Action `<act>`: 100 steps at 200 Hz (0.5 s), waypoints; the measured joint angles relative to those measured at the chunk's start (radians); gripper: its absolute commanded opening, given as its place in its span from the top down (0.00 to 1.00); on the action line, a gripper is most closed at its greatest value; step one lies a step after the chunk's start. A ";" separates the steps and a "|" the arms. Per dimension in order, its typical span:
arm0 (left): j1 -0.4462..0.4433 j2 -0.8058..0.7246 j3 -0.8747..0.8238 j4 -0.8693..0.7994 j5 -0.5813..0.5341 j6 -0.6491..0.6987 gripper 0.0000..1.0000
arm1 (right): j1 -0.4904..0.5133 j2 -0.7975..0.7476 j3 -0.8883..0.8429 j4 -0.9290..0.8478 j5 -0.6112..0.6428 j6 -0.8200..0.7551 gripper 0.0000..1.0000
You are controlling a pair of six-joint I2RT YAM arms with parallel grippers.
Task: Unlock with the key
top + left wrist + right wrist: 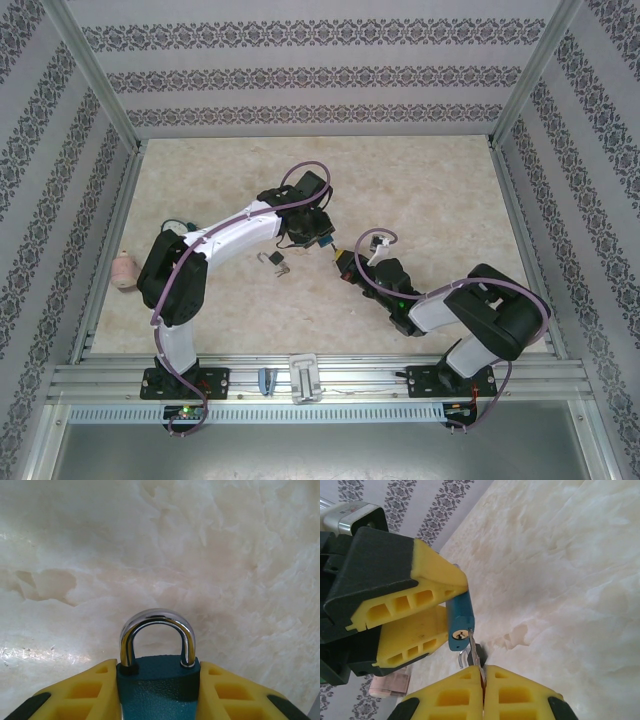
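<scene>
A teal padlock (157,687) with a chrome shackle (156,622) sits clamped between the yellow fingers of my left gripper (159,692), its shackle down in the body. In the right wrist view the padlock (460,615) hangs with its keyhole (460,635) facing my right gripper (483,672), which is shut on a thin silver key (476,652). The key's tip rests at the edge of the lock's bottom face, just right of the keyhole and not inside it. From above, the left gripper (322,240) and the right gripper (343,266) meet at mid-table.
A second small dark padlock (276,262) with an open shackle lies on the marble tabletop just left of the grippers. A pink object (122,270) stands at the left wall. Small parts (303,378) rest on the front rail. Patterned walls enclose the table.
</scene>
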 measured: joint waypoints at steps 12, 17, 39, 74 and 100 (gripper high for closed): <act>0.000 0.000 -0.001 0.000 0.000 0.000 0.67 | 0.004 0.003 0.000 0.005 -0.003 0.002 1.00; 0.000 0.000 -0.001 0.000 0.000 0.000 0.67 | 0.004 0.006 0.002 0.007 -0.005 0.004 1.00; 0.000 0.000 -0.002 0.001 0.000 0.000 0.67 | 0.004 0.027 0.011 0.015 -0.012 0.008 1.00; 0.000 -0.002 -0.004 0.003 0.000 0.000 0.67 | 0.004 0.048 0.013 0.034 -0.023 0.020 1.00; 0.000 -0.007 -0.007 0.006 0.000 0.000 0.67 | 0.004 0.051 0.013 0.045 -0.026 0.024 1.00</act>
